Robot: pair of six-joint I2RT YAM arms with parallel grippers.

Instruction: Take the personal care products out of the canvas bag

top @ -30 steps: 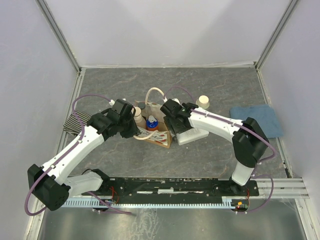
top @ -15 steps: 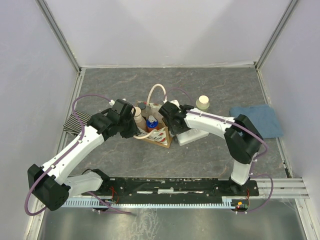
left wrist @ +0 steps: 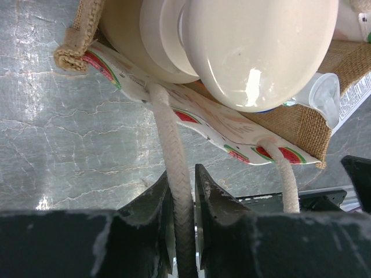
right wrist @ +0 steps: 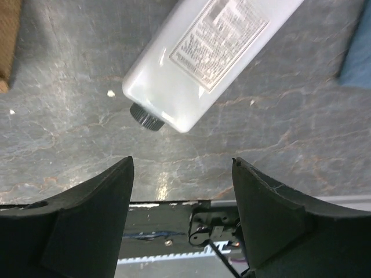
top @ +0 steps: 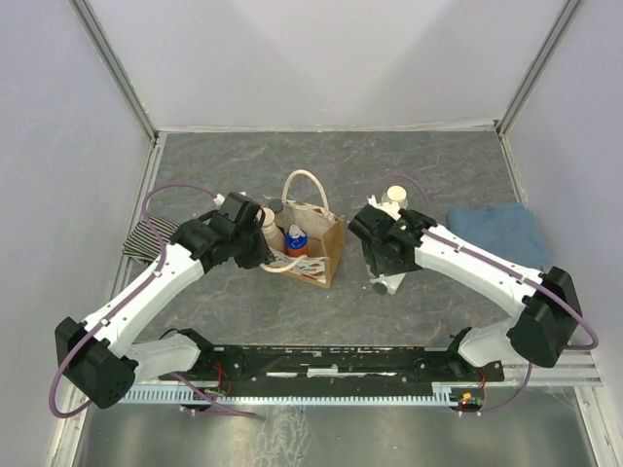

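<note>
Pinching bag handle (left wrist: 172,139): left end effector (left wrist: 183,176)

The left pincer (left wrist: 182,182) is clamped on a cream rope handle (left wrist: 168,124) of the canvas bag (left wrist: 307,121), one finger on each side. Both handle ends meet the white panel (left wrist: 220,124), which is printed red and green. A cream-capped bottle (left wrist: 255,46) fills the upper frame, overlapping the bag's edge. The grey marbled tabletop (left wrist: 75,145) lies beneath.
</note>
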